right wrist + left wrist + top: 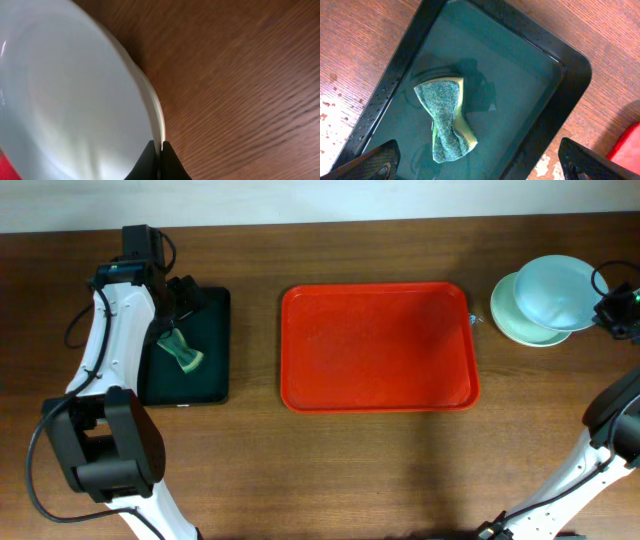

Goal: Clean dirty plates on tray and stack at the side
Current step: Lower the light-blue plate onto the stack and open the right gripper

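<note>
Red tray: the large red rectangular plastic tray [380, 345] lies in the middle of the brown wooden table [330, 470] with nothing on it, so the plates appear to be off it already.
Plates: they are just right of the red tray, apart from its rim. The round shallow pale-aqua top plate [557, 288] is held in the air, offset up and to the right, above a pale-green lower plate [512, 320]. I cannot make out a third plate.
Right pincer: the right pincer [160, 152] is narrow, nipping the top plate's thin rim between its two black fingers. It probably grips the edge because a shallow plate gives no other purchase.
Left pincer: the left pincer [480, 162] is spread wide and holds nothing, hovering over the sponge.
Sponge: the twisted green-and-yellow scouring sponge [447, 120] rests in the small black rectangular tray [577, 70]. Parking it there likely keeps any wet off the table.
Stage: this looks like the last stacking step. The offset top plate probably needs centring before it is let go, or it may sit crooked.
</note>
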{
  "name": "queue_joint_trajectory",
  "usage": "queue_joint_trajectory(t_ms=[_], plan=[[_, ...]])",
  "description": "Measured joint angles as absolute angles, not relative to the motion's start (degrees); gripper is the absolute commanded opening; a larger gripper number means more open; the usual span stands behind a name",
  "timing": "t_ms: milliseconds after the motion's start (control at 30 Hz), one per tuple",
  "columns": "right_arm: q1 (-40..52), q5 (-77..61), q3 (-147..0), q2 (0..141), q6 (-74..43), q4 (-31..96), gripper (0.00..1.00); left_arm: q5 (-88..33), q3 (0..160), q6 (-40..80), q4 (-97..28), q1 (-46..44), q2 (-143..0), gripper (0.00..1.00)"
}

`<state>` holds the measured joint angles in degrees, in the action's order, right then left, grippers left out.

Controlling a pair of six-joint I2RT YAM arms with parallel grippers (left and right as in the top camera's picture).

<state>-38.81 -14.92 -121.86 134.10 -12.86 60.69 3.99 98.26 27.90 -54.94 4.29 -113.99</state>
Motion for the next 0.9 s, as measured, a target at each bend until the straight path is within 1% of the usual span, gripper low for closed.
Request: queue_joint_trajectory(t_ms=[100, 167, 200, 233, 333, 367, 400, 467, 500, 567, 667, 767, 900], plan=[[-35.86, -13.02, -121.86, 134.13, -13.54, 59.7, 0.05, 3.99, 98.26, 27.9, -54.92, 4.29, -113.99, 0.99], [-33.36, -11.81, -121.86, 134.32, -13.76, 59.81, 0.13, 3.99, 98.26, 27.9, -54.92, 4.29, -113.99, 0.99], [-32.51, -11.14, -121.86, 134.32, -13.54, 60.01, 0.13, 3.99, 98.26, 27.9, -54.92, 4.29, -113.99, 0.99], [-32.16, -10.76, -121.86, 134.32, -13.58, 60.36, 0.19, 3.99, 98.26, 27.9, -54.92, 4.29, -113.99, 0.99], [-32.1, -9.63, -121.86, 134.32, -13.54, 62.94, 0.2, 3.99, 98.26, 27.9, -54.92, 4.29, -113.99, 0.99], [-32.18, -8.84, -121.86, 134.32, -13.52, 63.92, 0.18, 3.99, 98.26, 27.92, -54.92, 4.29, -113.99, 0.99], [-32.23, -8.05, -121.86, 134.32, -13.5, 64.45, 0.14, 4.01, 98.26, 27.9, -54.92, 4.29, -113.99, 0.99], [-32.25, -7.33, -121.86, 134.32, -12.05, 64.27, 0.13, 3.99, 98.26, 27.9, -54.92, 4.29, -113.99, 0.99], [-32.08, -7.46, -121.86, 134.32, -10.9, 63.94, 0.04, 3.99, 98.26, 27.9, -54.92, 4.29, -113.99, 0.99], [-30.65, -7.55, -120.38, 134.23, -9.78, 60.16, 0.04, 3.99, 98.26, 27.9, -54.92, 4.29, -113.99, 0.99], [-27.64, -7.55, -112.01, 134.17, -9.1, 50.57, 0.04, 3.99, 98.26, 27.9, -54.92, 4.29, -113.99, 0.99], [-26.96, -4.16, -109.47, 134.32, -8.97, 50.0, 0.04, 4.01, 98.26, 27.9, -54.94, 4.29, -113.99, 0.99], [-28.42, 0.05, -109.47, 133.86, -8.97, 53.1, 0.04, 3.99, 98.26, 27.9, -54.94, 4.29, -113.99, 0.99]])
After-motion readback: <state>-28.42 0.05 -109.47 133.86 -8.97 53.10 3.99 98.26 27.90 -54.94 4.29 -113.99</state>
